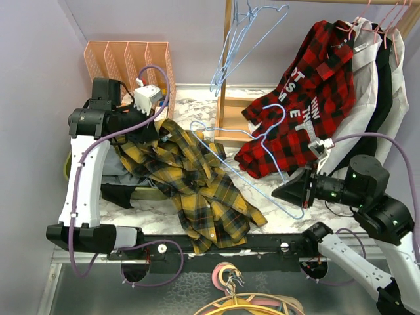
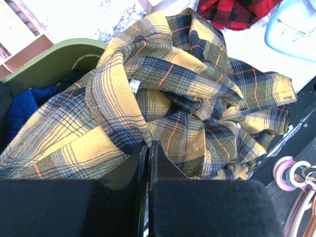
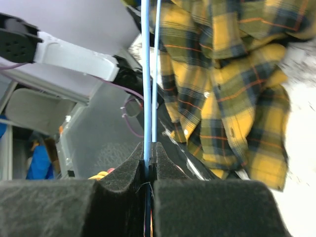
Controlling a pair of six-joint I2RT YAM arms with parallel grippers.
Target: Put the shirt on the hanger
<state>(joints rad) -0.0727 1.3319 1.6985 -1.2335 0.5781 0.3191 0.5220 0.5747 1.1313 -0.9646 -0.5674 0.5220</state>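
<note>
I see my white marbled bench [image 1: 190, 105] carrying a yellow plaid shirt [image 1: 197, 190] crumpled left of centre. A red-and-black plaid shirt [image 1: 282, 141] bunches on the right, a pink slotted organiser [image 1: 128, 62] sits back-left, and a wooden stand base [image 1: 230, 121] is between them.

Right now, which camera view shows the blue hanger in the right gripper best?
The top view: the hanger shows whole, triangle and hook. The right wrist view shows only two wires between the fingers. The left wrist view shows nothing clear.

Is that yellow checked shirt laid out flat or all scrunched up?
Scrunched up: the mustard-yellow and dark plaid flannel shirt lies in a rumpled heap of overlapping folds on the white marbled table.
</note>
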